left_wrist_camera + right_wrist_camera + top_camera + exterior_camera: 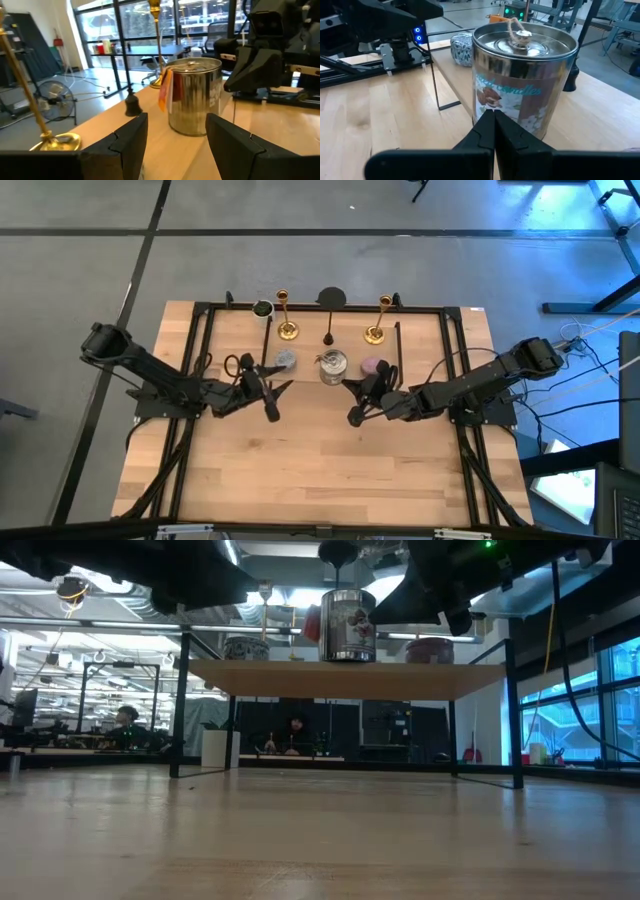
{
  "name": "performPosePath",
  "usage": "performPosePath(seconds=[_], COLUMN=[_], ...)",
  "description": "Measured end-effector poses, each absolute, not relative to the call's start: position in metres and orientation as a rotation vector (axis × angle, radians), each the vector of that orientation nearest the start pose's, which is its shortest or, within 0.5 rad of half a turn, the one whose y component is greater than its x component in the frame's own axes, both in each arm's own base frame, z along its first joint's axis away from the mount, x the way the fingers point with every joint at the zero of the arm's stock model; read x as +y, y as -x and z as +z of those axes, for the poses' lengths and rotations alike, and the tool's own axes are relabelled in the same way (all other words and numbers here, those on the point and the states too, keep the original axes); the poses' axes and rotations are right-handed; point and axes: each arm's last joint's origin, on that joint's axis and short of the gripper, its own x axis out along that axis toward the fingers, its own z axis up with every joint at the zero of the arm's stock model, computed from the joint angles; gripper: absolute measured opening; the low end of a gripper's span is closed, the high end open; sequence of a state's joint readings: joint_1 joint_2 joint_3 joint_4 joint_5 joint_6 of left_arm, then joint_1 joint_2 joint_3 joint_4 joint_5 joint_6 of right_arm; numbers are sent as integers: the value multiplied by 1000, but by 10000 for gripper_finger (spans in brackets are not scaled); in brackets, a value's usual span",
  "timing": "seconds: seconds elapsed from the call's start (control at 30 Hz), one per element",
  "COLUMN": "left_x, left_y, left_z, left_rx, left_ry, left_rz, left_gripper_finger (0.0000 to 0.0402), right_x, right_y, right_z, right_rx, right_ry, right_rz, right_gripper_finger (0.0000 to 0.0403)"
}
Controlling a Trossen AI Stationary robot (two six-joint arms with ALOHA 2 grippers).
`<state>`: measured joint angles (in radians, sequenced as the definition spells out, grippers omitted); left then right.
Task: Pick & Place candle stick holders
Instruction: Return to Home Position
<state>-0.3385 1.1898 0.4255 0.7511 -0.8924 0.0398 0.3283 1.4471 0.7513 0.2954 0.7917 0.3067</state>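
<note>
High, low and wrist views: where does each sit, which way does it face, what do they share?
High view: overhead, facing straight down on the table; left arm and right arm show.
Low view: tabletop height, facing level under the shelf; the arms at top.
Left wrist view: looks past the open left gripper at the silver tin.
Right wrist view: past the shut right gripper at that tin.
Shared: all four show the tin.

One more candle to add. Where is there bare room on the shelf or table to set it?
Bare: the near table half, in front of left gripper and right gripper, and the shelf's right end beyond the right candlestick. Crowded: mid-shelf, where blue-grey candle, silver tin and pink candle line up, left candlestick behind them.
</note>
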Motion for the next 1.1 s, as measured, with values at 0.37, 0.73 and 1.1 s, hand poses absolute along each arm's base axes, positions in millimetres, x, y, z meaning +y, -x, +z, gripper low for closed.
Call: performPosePath(seconds=[0.37,0.73,1.1], left_x=[-58,-65,-50], left_y=[-218,-234,-248], left_z=[223,246,266], left_rx=[19,129,183], left_ry=[-44,-113,-64], left_rz=[612,547,455], left_gripper_finger=[196,196,196], right_x=[86,97,91], right_y=[-288,-293,-294], right_z=[235,263,281], right_rx=[229,247,359], right_ry=[-75,-67,-132], right_rz=[-541,-589,-612], right_gripper_finger=[0,0,0])
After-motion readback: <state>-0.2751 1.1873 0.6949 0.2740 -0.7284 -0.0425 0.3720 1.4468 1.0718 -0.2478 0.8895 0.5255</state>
